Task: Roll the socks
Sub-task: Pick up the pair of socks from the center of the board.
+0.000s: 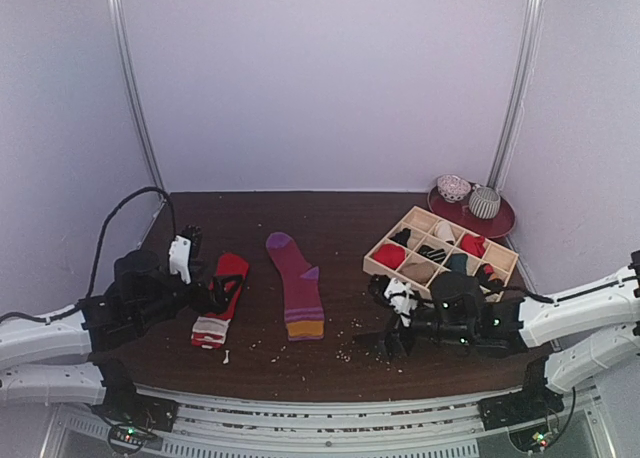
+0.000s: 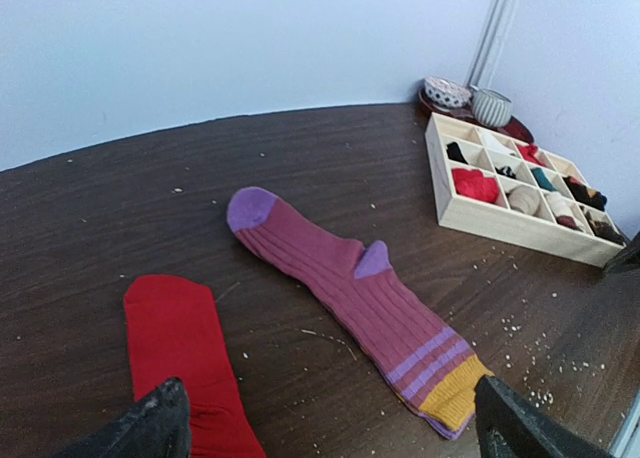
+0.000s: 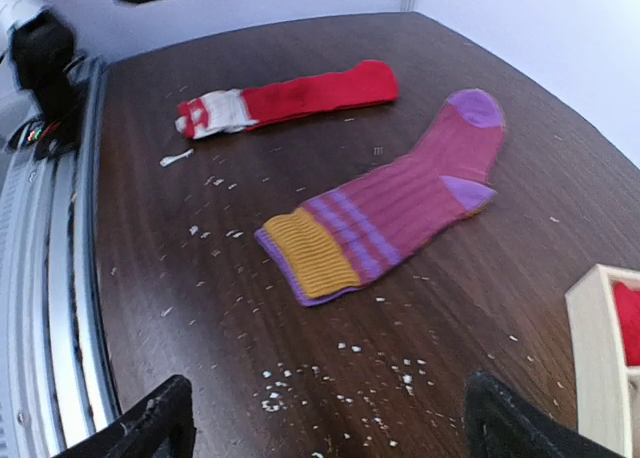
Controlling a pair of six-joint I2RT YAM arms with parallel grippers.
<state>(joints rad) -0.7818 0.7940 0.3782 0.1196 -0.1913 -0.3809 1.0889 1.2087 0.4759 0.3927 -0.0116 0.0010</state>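
The magenta sock [image 1: 296,283] and the red sock [image 1: 232,273] lie side by side but apart on the table [image 1: 340,218]. Their long axes run 12 to 6 o'clock, toes at 12 and cuffs near the front edge. The wooden box [image 1: 440,250] sits well apart at 3 o'clock. The left gripper [image 2: 328,418] at the red sock and the right gripper [image 3: 328,408] at 5 o'clock both have their jaws spread wide.

The red sock [image 2: 175,348] runs off the left wrist view's bottom edge, hiding its cuff end.
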